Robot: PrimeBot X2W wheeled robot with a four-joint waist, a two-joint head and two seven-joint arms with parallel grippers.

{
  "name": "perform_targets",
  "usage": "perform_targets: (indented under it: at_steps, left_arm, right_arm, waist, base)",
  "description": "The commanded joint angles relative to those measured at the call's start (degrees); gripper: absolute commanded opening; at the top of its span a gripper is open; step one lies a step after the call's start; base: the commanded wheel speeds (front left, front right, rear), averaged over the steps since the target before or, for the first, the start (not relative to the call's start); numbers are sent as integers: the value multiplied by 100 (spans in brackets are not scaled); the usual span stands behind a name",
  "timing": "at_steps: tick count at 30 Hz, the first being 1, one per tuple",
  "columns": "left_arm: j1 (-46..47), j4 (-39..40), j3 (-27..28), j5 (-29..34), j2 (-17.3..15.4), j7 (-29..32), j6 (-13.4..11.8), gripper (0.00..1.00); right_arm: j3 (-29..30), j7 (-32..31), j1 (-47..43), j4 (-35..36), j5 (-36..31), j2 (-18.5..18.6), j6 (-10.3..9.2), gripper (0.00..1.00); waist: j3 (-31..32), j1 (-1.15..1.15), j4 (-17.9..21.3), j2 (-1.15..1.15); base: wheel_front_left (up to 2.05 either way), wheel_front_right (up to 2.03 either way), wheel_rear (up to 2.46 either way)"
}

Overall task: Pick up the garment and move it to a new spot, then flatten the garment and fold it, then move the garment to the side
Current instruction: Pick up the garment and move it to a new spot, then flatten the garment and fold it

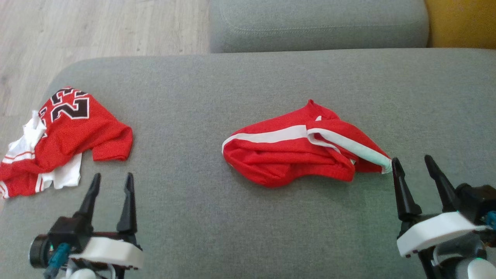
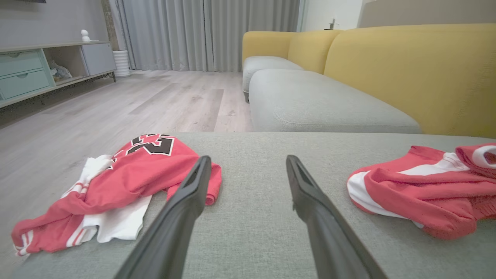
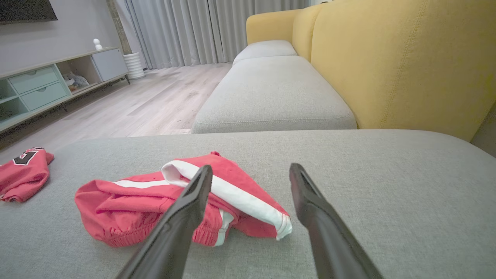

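Here, the red shorts (image 1: pixel 298 151), crumpled and white-striped, lie near the middle of the grey seat cushion (image 1: pixel 248 77); they are judged to be the garment in hand. The right gripper (image 1: pixel 411 159) hangs with its fingers spread wide and empty, the inner fingertip just beside the shorts' white-banded hem, a pose that suits a first pinch at that corner. The left gripper (image 1: pixel 112 176), equally open and holding nothing, sits well apart from the shorts and near a red numbered jersey (image 1: pixel 77 131) heaped over a white garment (image 1: pixel 66 174) at the cushion's left edge, probably a side pile. The woven upholstery is soft and level, so thin cloth may drag rather than slide. Beyond it: a pale wood floor (image 1: pixel 97 27), a yellow sofa back (image 2: pixel 407 77), grey curtains (image 2: pixel 209 35) and a low sideboard (image 2: pixel 38 66).
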State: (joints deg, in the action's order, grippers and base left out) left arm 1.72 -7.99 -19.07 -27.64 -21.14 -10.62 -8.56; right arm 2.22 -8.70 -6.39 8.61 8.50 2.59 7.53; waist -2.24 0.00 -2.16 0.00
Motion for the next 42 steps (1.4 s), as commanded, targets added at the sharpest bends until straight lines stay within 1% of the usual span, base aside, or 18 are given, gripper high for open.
perform_targets:
  at_steps: [1, 8, 18, 22, 29, 30, 34, 39, 40, 41, 42]
  left_arm:
    - [164, 246, 156, 61, -194, 57, -13, 100]
    - [79, 399, 16, 127, -173, 212, -113, 100]
    - [53, 473, -13, 178, -221, 216, -210, 100]
    - [136, 537, -43, 267, -224, 216, -284, 100]
    - [448, 622, -128, 397, -148, 167, -337, 100]
    - [448, 622, -128, 397, -148, 167, -337, 100]
    - [612, 589, -182, 430, -62, 91, -336, 100]
    - [773, 534, -235, 468, 47, -53, -330, 100]
    - [792, 525, -232, 476, 67, -92, -338, 100]
    - [806, 512, -236, 484, 82, -123, -339, 100]
    - [814, 496, -237, 490, 95, -152, -340, 100]
  right_arm:
    - [-91, -29, 113, 236, -15, 29, -4, 100]
    - [-54, -62, 14, 263, -7, 29, -4, 100]
    - [-74, -85, 32, 191, -56, 29, -4, 100]
    - [-27, -155, 134, -198, -217, 46, -4, 100]
    - [53, -68, 714, -1300, -298, 419, -4, 100]
    - [53, -68, 714, -1300, -298, 419, -4, 100]
    - [101, 21, 1137, -2000, -338, 627, -4, 100]
    - [-4, 138, 1616, -2802, -337, 845, -4, 100]
    - [-58, 161, 1699, -2919, -329, 888, -4, 37]
    - [-116, 175, 1768, -3007, -304, 917, -4, 0]
    - [-169, 186, 1824, -3064, -278, 940, -4, 0]
  waist:
    - [46, 0, 26, 0]
    - [113, 0, 46, 0]
    - [128, 0, 20, 0]
    - [12, 0, -32, 0]
    - [-348, 0, -245, 0]
    - [-348, 0, -245, 0]
    - [-508, 0, -370, 0]
    - [-640, 0, -498, 0]
    - [-652, 0, -514, 0]
    - [-658, 0, -531, 0]
    - [-655, 0, -541, 0]
  base:
    - [0, 0, 0]
    - [0, 0, 0]
    - [0, 0, 0]
    - [0, 0, 0]
    - [0, 0, 0]
    - [0, 0, 0]
    - [0, 0, 0]
    - [0, 0, 0]
    - [0, 0, 0]
    - [0, 0, 0]
    - [0, 0, 0]
